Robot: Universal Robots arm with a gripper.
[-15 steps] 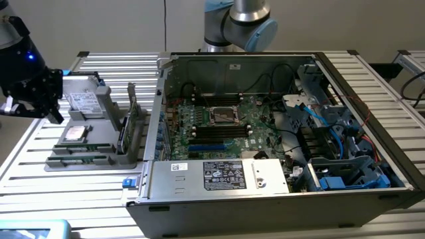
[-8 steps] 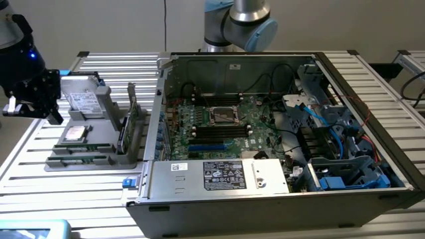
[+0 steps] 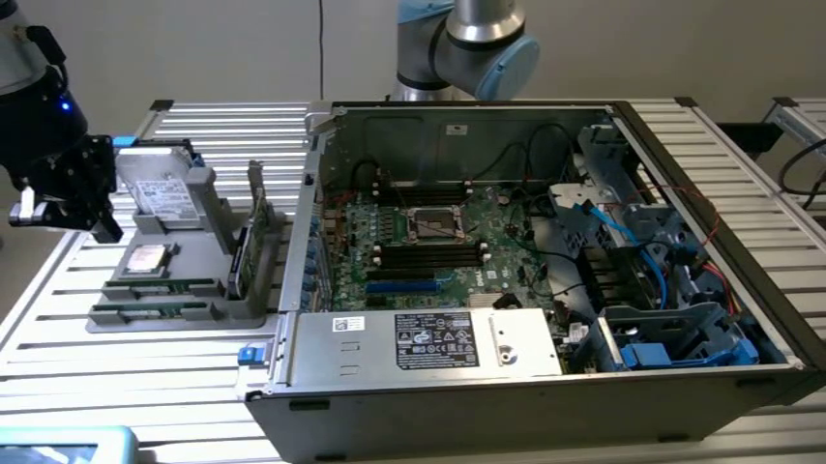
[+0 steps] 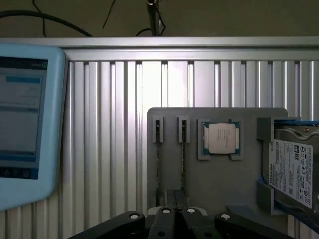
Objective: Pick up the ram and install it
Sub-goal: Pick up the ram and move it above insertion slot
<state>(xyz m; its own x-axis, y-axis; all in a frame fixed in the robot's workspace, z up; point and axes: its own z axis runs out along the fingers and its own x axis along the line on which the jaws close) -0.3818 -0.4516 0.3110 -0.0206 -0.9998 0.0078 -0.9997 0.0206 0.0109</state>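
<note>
Two ram sticks, thin and green, sit edge-up side by side in slots of a grey holder point(image 3: 193, 275): one ram stick point(image 3: 162, 287) and a second ram stick point(image 3: 151, 311) nearer the table's front. In the wrist view they appear as two narrow strips, the first ram stick point(image 4: 158, 162) and the second ram stick point(image 4: 183, 162). My gripper point(image 3: 72, 217) hangs above the table at the exterior view's left, just off the holder and apart from the sticks. In the wrist view the gripper point(image 4: 175, 221) lines up roughly with the sticks' ends. Nothing is held.
The holder also carries a CPU point(image 4: 222, 138), a hard drive point(image 4: 294, 172) and an upright expansion card point(image 3: 254, 227). An open computer case point(image 3: 516, 367) with its motherboard point(image 3: 432, 242) and slot rails point(image 3: 427, 254) lies to the exterior view's right. A tablet point(image 4: 25, 124) lies beside the holder.
</note>
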